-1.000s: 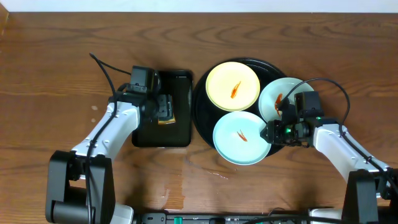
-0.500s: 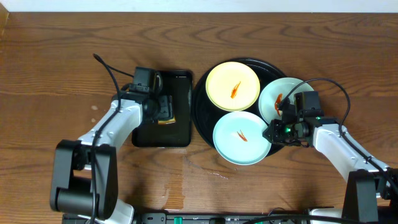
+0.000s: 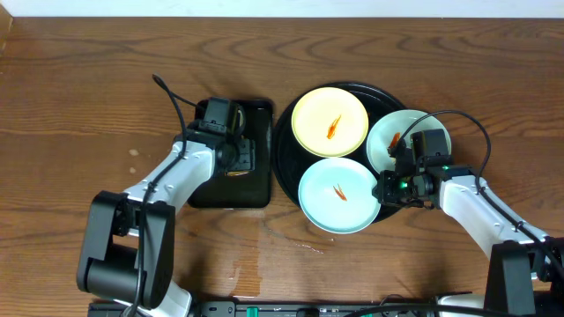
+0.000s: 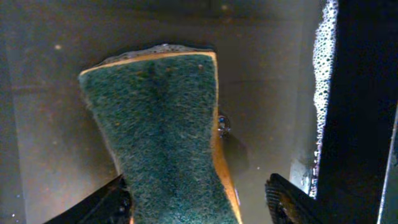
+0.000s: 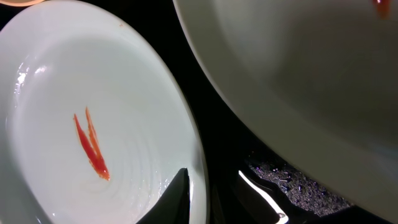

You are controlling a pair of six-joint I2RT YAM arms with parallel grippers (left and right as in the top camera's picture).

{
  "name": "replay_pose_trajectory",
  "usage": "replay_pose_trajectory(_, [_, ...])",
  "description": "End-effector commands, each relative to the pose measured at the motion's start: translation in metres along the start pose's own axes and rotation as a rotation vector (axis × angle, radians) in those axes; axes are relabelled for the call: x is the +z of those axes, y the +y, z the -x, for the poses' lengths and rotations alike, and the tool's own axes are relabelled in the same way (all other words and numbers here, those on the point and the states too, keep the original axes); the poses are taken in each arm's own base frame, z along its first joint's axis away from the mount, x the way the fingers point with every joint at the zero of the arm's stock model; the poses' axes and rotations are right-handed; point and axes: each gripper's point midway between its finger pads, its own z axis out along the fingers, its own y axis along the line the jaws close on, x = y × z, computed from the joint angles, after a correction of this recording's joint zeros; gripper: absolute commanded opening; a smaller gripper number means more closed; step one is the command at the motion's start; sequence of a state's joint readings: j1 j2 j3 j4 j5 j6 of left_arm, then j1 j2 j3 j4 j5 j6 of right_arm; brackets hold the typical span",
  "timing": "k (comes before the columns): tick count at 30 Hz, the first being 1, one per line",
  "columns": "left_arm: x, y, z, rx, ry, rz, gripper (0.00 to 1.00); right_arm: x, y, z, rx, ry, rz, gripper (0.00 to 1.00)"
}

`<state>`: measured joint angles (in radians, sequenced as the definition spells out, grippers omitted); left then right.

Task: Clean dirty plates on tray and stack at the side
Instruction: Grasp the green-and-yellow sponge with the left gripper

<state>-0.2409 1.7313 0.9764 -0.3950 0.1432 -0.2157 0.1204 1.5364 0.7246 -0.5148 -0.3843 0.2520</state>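
Note:
The round black tray (image 3: 284, 150) holds three plates, each with an orange-red smear. The pale yellow plate (image 3: 330, 123) is at the back. One mint-blue plate (image 3: 339, 195) is at the front and the other mint-blue plate (image 3: 404, 141) is on the right. My right gripper (image 3: 385, 187) is shut on the front plate's right rim. In the right wrist view one finger (image 5: 199, 186) lies over the rim of that plate (image 5: 93, 112). My left gripper (image 3: 240, 158) is open and straddles a green-and-yellow sponge (image 4: 161, 124).
The sponge lies in a smaller rectangular black tray (image 3: 256, 189) left of the round tray, with wet film and foam (image 4: 322, 74) along its side. Brown wooden table (image 3: 106, 79) lies all around. The right plate (image 5: 298, 74) overhangs close to my right gripper.
The front mint-blue plate has shifted slightly left with my right gripper. My left gripper has moved a little right over the rectangular tray and now covers most of the sponge.

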Motion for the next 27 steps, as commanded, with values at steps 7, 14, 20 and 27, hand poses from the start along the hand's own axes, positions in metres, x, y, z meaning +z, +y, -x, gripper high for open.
replay_pose_trajectory(7, [0.021,0.015,-0.012,-0.013,0.049,0.075,0.11,0.003,0.002,-0.003,-0.011,0.011,-0.009,0.11])
replay_pose_trajectory(14, [0.02,0.027,-0.008,-0.01,0.029,0.143,0.07,0.003,0.002,-0.004,-0.01,0.014,-0.01,0.11])
replay_pose_trajectory(20, [0.009,0.023,0.001,-0.01,-0.01,0.131,0.61,0.003,0.002,-0.004,-0.01,0.014,-0.01,0.11])
replay_pose_trajectory(27, [-0.002,0.016,0.02,-0.008,-0.095,0.105,0.62,0.003,0.002,-0.004,-0.01,0.012,-0.009,0.13])
